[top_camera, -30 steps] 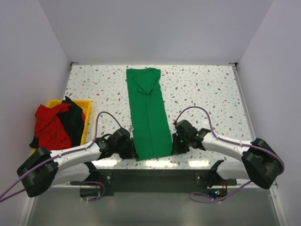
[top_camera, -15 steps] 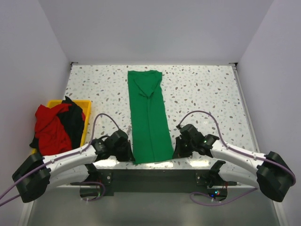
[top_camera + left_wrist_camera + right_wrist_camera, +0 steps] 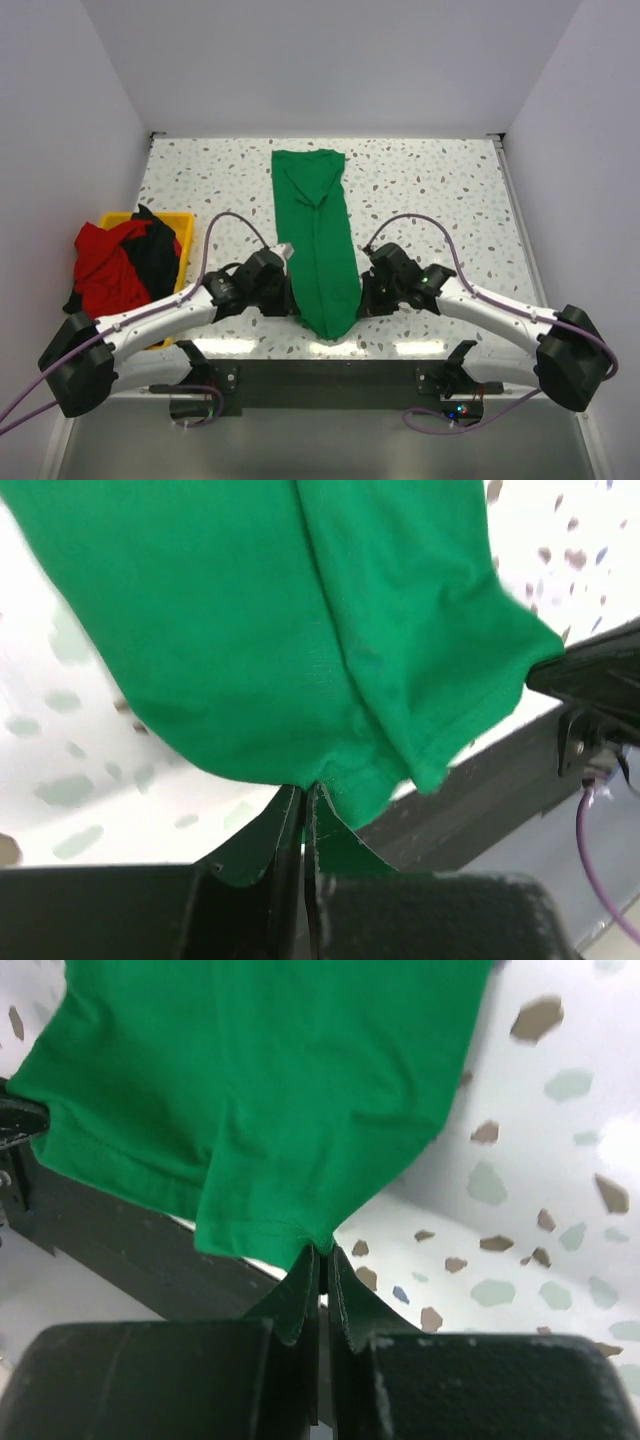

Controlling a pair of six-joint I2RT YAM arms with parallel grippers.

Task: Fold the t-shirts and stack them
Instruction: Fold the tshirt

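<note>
Left end effector (image 3: 305,792), right one (image 3: 322,1252) — pinching green t-shirt (image 3: 318,230).

Robot lab cell: bare white walls (image 3: 330,70), speckled tabletop (image 3: 430,190), 2 bench-mounted arms (image 3: 160,318).

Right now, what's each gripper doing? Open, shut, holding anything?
Left gripper: shut on the near hem of the bright green cotton t-shirt.
Right gripper: shut on the same shirt's near hem, other corner.
</note>
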